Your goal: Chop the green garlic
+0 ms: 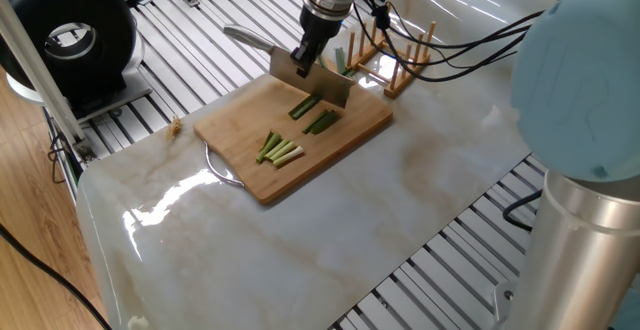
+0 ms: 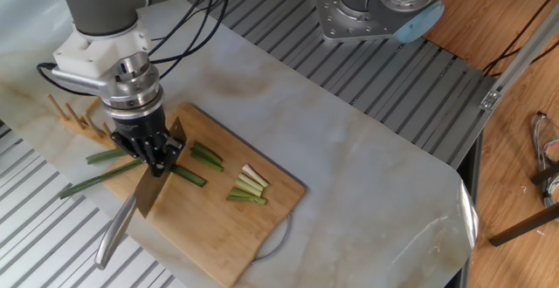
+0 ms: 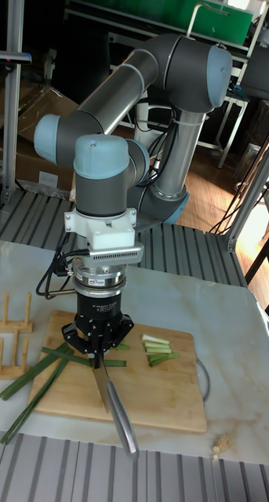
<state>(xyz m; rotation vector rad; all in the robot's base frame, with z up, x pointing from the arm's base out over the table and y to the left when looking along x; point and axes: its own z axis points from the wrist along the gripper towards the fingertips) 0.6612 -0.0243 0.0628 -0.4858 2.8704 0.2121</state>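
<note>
Gripper (image 2: 154, 160) clamped on a knife (image 2: 138, 208), blade angled down over the wooden cutting board (image 2: 229, 236), handle sticking out past the board's edge. Directly beneath the gripper, the uncut green garlic (image 2: 96, 181), its long dark leaves trailing off the board onto the desk (image 2: 349, 140) toward the wooden peg rack (image 3: 12, 325). Just past the blade on the other side, two dark green cut pieces (image 1: 313, 116); farther along the board, a small cluster of pale pieces (image 3: 156, 350).
</note>
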